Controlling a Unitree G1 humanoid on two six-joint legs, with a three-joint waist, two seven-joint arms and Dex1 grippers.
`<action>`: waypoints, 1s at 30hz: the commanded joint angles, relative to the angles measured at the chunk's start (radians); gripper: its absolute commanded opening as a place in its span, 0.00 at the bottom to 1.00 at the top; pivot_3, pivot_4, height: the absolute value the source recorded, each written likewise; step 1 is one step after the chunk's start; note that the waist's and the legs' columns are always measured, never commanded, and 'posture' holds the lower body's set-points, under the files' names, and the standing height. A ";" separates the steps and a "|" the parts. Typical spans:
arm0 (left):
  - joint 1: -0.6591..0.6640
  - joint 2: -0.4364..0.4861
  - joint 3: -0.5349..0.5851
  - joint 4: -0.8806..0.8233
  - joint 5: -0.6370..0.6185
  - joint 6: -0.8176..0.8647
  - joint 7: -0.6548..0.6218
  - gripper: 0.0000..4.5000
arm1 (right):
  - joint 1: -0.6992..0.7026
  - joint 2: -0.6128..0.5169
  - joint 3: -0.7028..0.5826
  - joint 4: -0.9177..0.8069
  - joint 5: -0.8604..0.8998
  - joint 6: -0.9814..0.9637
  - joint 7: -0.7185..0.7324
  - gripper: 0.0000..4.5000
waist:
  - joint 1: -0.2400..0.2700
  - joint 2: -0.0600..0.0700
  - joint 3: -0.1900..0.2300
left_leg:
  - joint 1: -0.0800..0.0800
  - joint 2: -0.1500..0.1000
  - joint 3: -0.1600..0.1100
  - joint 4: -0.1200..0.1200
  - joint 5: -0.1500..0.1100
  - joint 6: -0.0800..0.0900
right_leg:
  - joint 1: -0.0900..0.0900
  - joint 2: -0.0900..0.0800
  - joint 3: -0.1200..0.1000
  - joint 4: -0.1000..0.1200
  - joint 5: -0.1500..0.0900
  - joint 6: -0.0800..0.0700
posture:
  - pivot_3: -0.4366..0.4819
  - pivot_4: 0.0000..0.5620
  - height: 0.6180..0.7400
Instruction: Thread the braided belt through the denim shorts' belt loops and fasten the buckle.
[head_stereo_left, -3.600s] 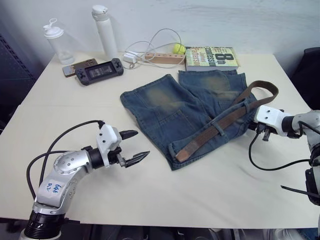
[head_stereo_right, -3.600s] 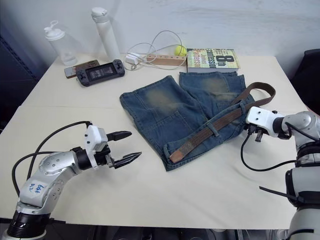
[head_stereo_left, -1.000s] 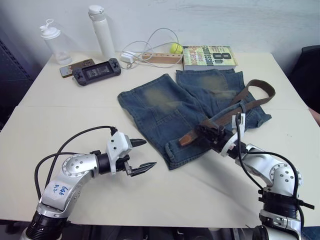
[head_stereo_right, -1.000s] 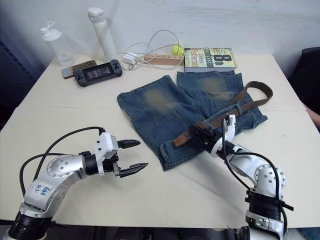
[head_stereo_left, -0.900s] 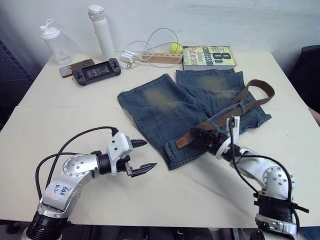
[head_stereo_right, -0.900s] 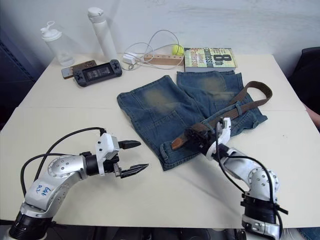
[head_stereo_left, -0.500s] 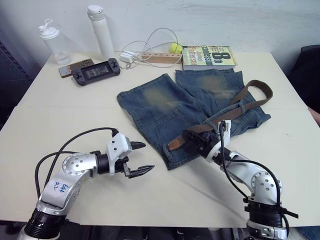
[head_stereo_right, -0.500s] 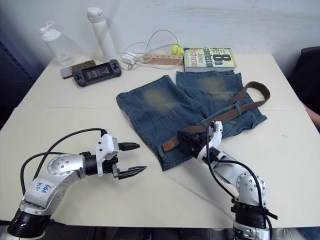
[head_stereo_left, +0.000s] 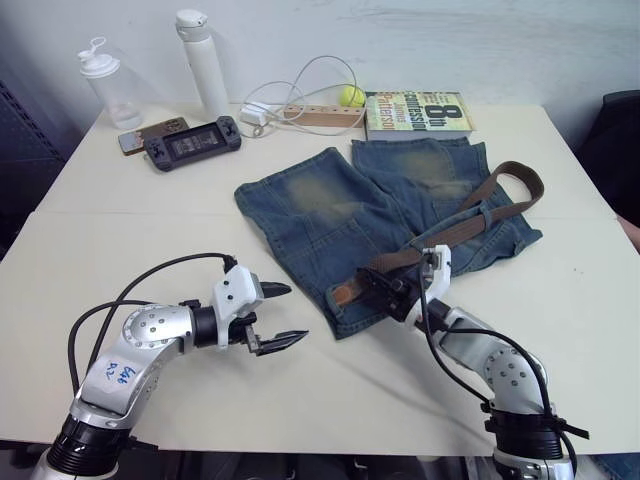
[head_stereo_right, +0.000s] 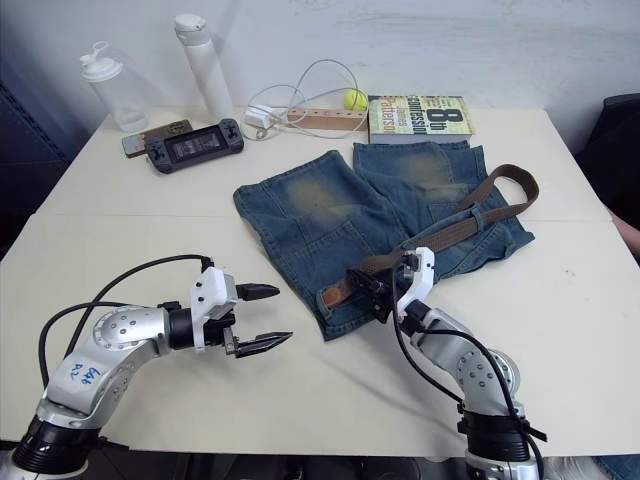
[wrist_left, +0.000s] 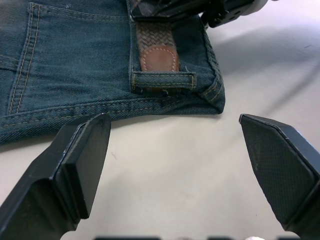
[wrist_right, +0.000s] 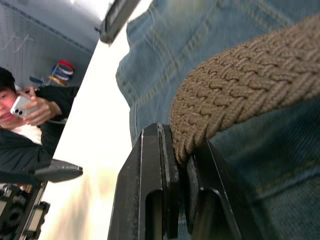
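My right gripper (head_stereo_left: 378, 293) pinches the belt (head_stereo_left: 470, 222) edge-on between its 2 fingers; the wrist view shows the braid (wrist_right: 240, 95) squeezed in the narrow gap. The grip sits on the belt, just behind the tan tip (wrist_left: 158, 58).

The tip lies against 1 belt loop (wrist_left: 163, 79) at the waistband corner nearest me; its rounded end touches the loop's upper edge, and I cannot tell whether it has entered. From my grip the belt runs back across the waistband, passes under another loop (head_stereo_left: 482, 212) and curls in an arc over the far right edge of the shorts. I cannot make out the buckle.

My left gripper (head_stereo_left: 276, 314) hovers over bare table (head_stereo_left: 150, 220), fingers spread wide, empty, near the waistband corner but apart from it.

Along the far edge of the table stand 2 bottles (head_stereo_left: 100, 80), a handheld console (head_stereo_left: 192, 143), a white cable (head_stereo_left: 300, 85), a yellow ball (head_stereo_left: 351, 96) and a book (head_stereo_left: 420, 112).
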 joint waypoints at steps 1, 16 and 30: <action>0.005 0.016 0.014 -0.034 -0.004 -0.005 -0.005 1.00 | 0.001 -0.027 0.057 -0.053 -0.058 -0.002 0.078 0.01 | -0.001 0.000 0.000 | 0.000 0.000 0.000 0.000 0.000 0.000 | 0.000 0.000 0.000 0.000 0.000 0.000 | 0.48 0.27 0.74; -0.044 0.016 -0.022 0.011 0.020 -0.019 -0.020 1.00 | -0.120 -0.002 0.111 -0.033 -0.084 0.200 0.030 0.29 | 0.000 0.000 0.000 | 0.000 0.000 -0.002 -0.002 0.000 -0.002 | -0.001 0.000 -0.002 0.000 -0.002 -0.003 | 0.48 0.27 0.74; -0.069 0.001 -0.080 0.055 0.063 -0.063 -0.046 1.00 | -0.042 -0.180 -0.146 -0.137 0.368 0.376 -0.116 0.99 | 0.002 0.000 0.001 | 0.000 0.000 -0.003 -0.004 0.000 -0.002 | -0.001 0.000 -0.003 -0.001 -0.002 -0.003 | 0.48 0.27 0.74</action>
